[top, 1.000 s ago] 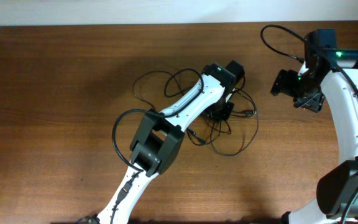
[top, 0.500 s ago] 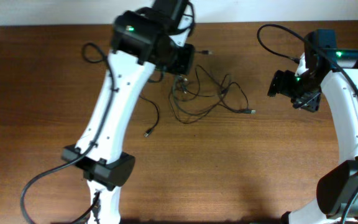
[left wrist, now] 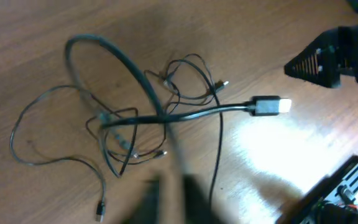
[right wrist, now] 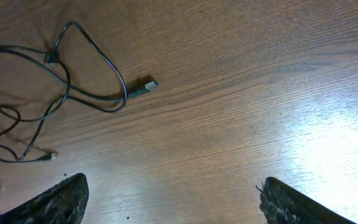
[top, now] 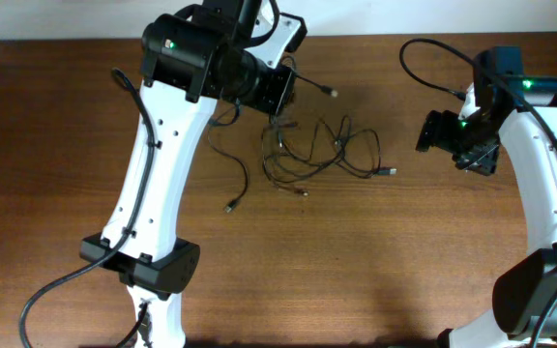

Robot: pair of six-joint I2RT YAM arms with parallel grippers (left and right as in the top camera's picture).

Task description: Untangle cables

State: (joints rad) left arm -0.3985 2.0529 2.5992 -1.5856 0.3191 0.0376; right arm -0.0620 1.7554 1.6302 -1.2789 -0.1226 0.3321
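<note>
A tangle of thin black cables (top: 307, 155) lies on the wooden table (top: 404, 271) at centre. My left gripper (top: 280, 92) is raised above its upper left and appears shut on a thicker grey cable (left wrist: 135, 68). That cable's USB plug (left wrist: 271, 106) hangs lifted; the jaws (left wrist: 179, 199) are blurred in the left wrist view. My right gripper (top: 457, 145) is open and empty, hovering right of the tangle. In the right wrist view (right wrist: 173, 199) its fingers are wide apart, with a cable plug (right wrist: 145, 87) on the table to the upper left.
One loose cable end with a plug (top: 230, 206) lies left of the tangle, another (top: 390, 172) at its right. The table's back edge meets a white wall (top: 66, 19). The right arm's own cable (top: 424, 58) loops above the table.
My left arm has swung up and to the back left from the tangle, dragging the cables left and lifting one. The right arm has barely moved.
</note>
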